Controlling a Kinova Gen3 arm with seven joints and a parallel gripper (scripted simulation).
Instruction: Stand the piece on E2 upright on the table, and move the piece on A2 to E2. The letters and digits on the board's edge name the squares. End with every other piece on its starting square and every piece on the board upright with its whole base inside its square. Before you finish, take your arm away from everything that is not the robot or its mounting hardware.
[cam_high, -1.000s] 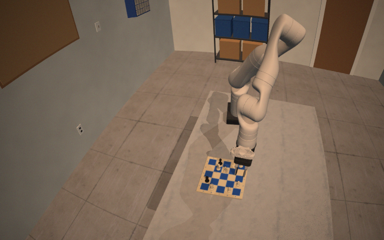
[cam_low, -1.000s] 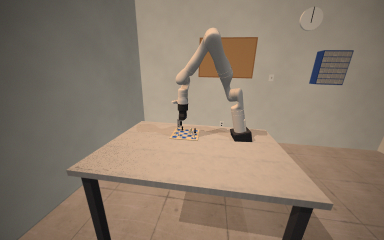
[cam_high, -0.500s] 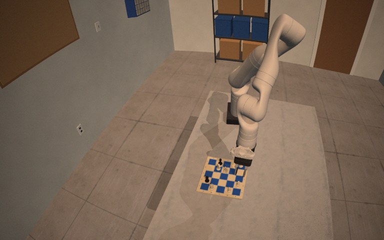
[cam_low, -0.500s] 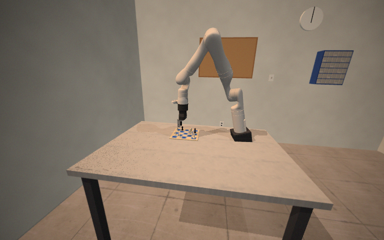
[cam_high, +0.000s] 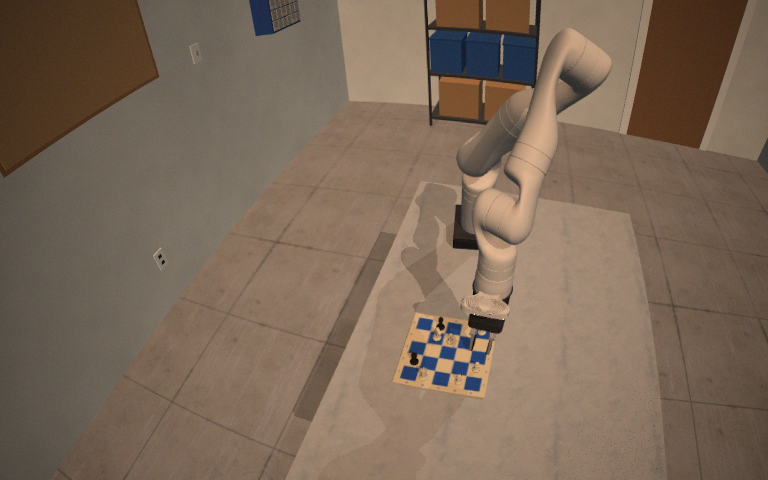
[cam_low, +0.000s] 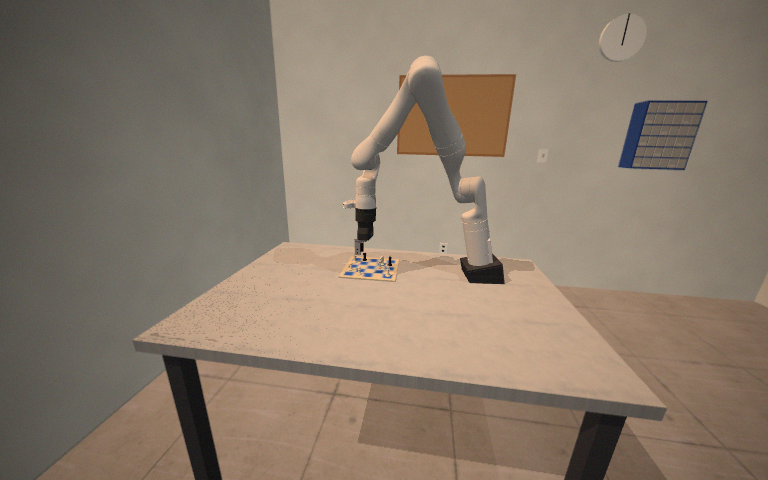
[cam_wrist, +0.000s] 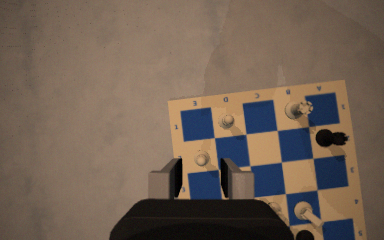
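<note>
The E2 piece, a small white pawn (cam_high: 475, 367) (cam_low: 359, 271) (cam_wrist: 201, 159), stands upright on E2. The A2 piece is black (cam_high: 414, 358) (cam_low: 364, 256) (cam_wrist: 324, 137) and stands upright on A2. The board (cam_high: 480, 394) (cam_wrist: 175, 114) has blue and cream squares. My gripper (cam_high: 480, 350) (cam_low: 359, 254) (cam_wrist: 201, 171) points down, part open and empty, high above the board's E side. In the wrist view the E2 pawn shows between and just beyond the fingertips, well below them. The gripper body hides part of rows 3 to 5 there.
A white pawn (cam_high: 458, 379) (cam_wrist: 227, 120) stands on D1 and a taller white piece (cam_high: 423, 373) (cam_wrist: 293, 110) on B1. White pieces stand on B4 (cam_high: 437, 334) (cam_wrist: 303, 210) and C4 (cam_high: 450, 339). A black piece (cam_high: 440, 323) (cam_low: 390, 260) stands on B5. Another white piece (cam_high: 481, 331) is behind my fingers.
</note>
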